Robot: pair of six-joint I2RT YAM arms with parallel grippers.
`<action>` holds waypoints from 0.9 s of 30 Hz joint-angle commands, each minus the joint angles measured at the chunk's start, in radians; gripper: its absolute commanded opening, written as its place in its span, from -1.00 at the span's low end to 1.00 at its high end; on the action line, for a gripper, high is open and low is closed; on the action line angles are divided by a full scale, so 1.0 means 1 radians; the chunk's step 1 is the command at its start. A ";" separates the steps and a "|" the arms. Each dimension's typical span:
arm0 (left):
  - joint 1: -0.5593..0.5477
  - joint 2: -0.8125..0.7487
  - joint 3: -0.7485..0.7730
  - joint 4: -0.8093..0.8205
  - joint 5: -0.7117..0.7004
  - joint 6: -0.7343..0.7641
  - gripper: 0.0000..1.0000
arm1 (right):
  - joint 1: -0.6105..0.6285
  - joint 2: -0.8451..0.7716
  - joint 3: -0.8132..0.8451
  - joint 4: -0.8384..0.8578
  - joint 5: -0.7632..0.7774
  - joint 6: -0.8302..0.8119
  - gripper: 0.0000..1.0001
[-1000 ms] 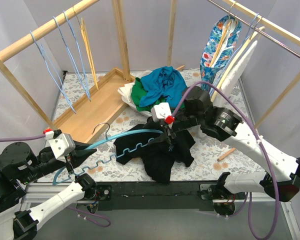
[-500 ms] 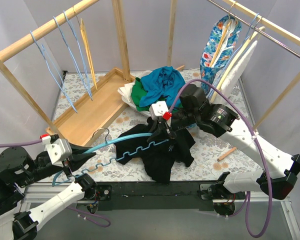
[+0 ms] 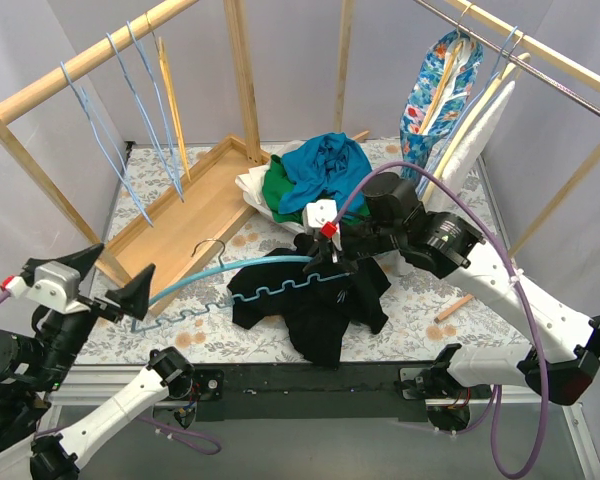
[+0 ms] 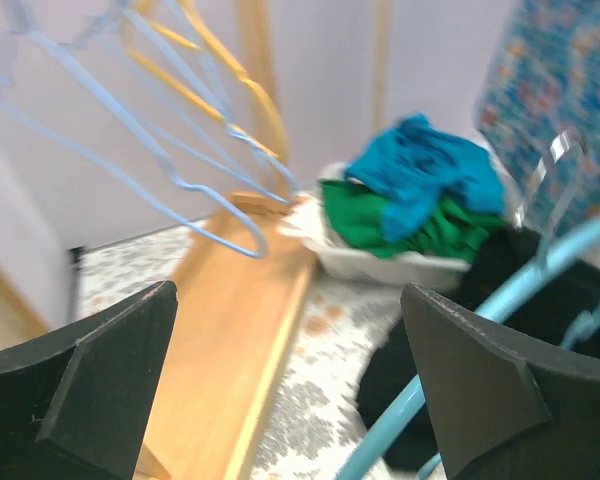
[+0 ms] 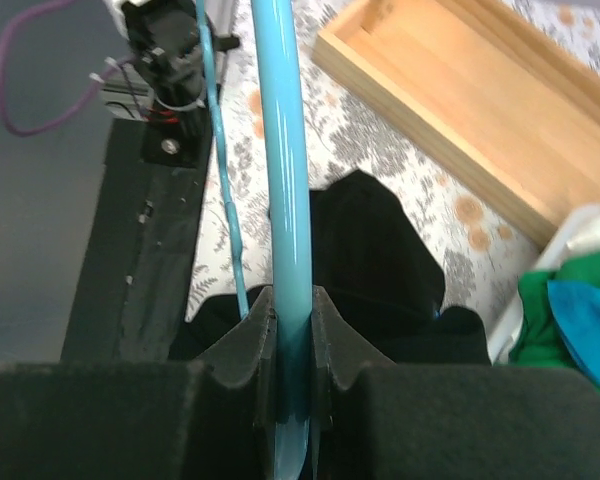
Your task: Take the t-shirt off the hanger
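Gripping hanger (image 5: 281,150), right pincer (image 5: 291,312), t-shirt (image 5: 375,265) beneath

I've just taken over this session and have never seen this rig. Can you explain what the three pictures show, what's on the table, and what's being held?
Two robot arms are bolted at the table's near edge. The top picture looks down from above and behind them. The other two come from a camera on each wrist, looking past its own fingers. On the floral table lie a black t-shirt, a wooden tray and a pile of teal and green clothes, with a blue hanger held in the air above the t-shirt. The right gripper is clamped on the hanger's thick arm. The left gripper stands wide open, holding nothing.
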 commanded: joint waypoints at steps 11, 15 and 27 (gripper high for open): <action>0.004 -0.022 -0.104 0.276 -0.449 -0.027 0.97 | -0.061 0.073 -0.038 0.309 0.560 0.216 -0.97; 0.004 -0.024 -0.141 0.313 -0.472 -0.038 0.96 | -0.089 0.158 0.060 0.376 0.672 0.256 -0.97; 0.004 -0.013 -0.167 0.318 -0.440 -0.106 0.96 | -0.122 0.636 0.704 0.443 0.838 0.276 -0.97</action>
